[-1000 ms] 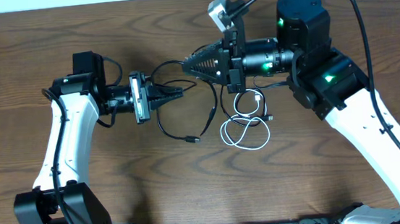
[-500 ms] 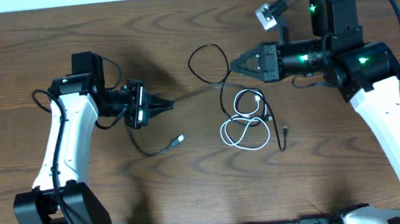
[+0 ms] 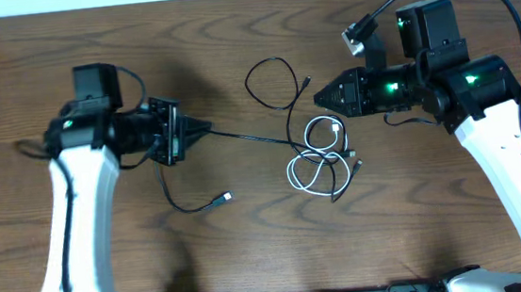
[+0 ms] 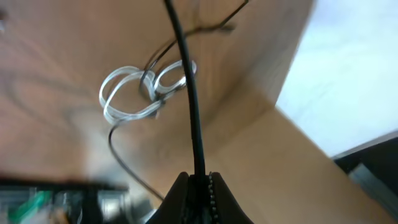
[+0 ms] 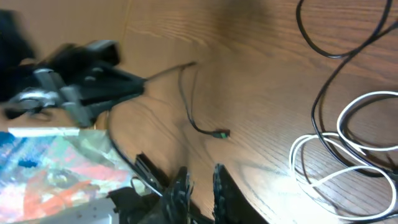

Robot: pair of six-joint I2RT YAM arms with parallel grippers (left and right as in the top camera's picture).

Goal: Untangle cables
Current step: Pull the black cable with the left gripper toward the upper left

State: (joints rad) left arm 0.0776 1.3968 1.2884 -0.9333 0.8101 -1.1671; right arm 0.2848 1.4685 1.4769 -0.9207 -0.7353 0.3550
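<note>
brown wood-grain tabletop [image 3: 185,39] | left gripper [image 3: 207,130] clamped on thin black cable [image 3: 250,137], taut, running rightward into white looped cable [image 3: 313,156] | right gripper [image 3: 320,95] slightly parted, empty, nearer that knot

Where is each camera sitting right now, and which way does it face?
Overhead: above the table, looking straight down; left arm, right arm, left gripper and right gripper show.
Left wrist: behind its shut fingers, looking along the gripped black cable toward the white cable.
Right wrist: behind its parted fingers, looking low across the table at the left gripper.
Shared: all three show the white cable.
</note>
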